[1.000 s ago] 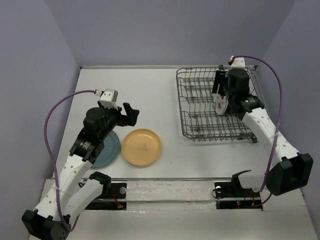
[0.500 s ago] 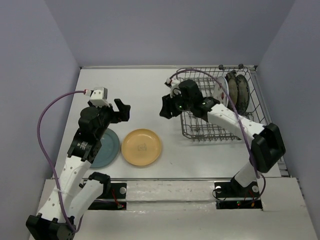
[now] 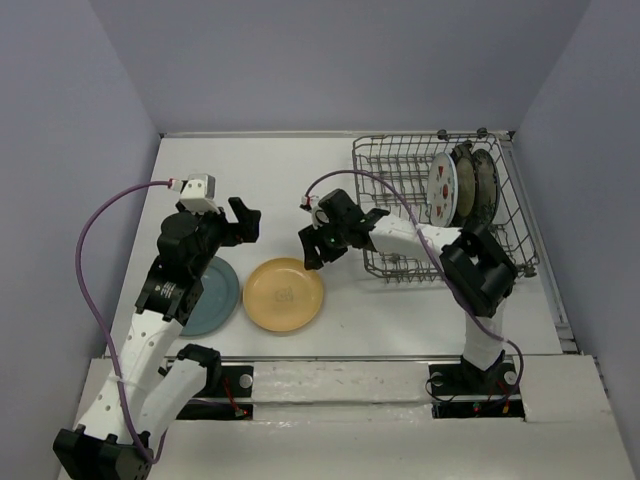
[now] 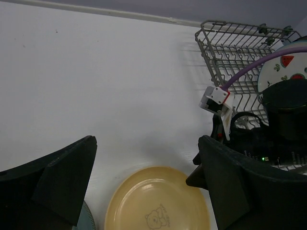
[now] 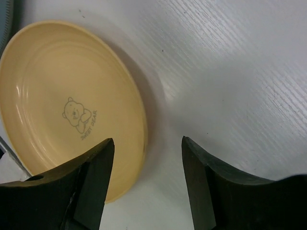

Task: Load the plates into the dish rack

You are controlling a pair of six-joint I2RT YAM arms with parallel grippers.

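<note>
Right wrist view | right tool (image 5: 146, 143) wide, empty, over yellow plate (image 5: 62, 105) rim | plate likely rigid, slick, breakable | pinch rim

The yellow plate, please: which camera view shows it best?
The right wrist view: the yellow plate fills much of the frame and its bear print is legible, with only its lower rim out of sight. The top view shows it whole but small; the left wrist view cuts off its lower part.

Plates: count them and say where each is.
5. Three stand in the dish rack: the fruit-marked plate and two darker plates right of it. The yellow plate lies on the table; the teal plate beside it, partly under the left arm.
</note>
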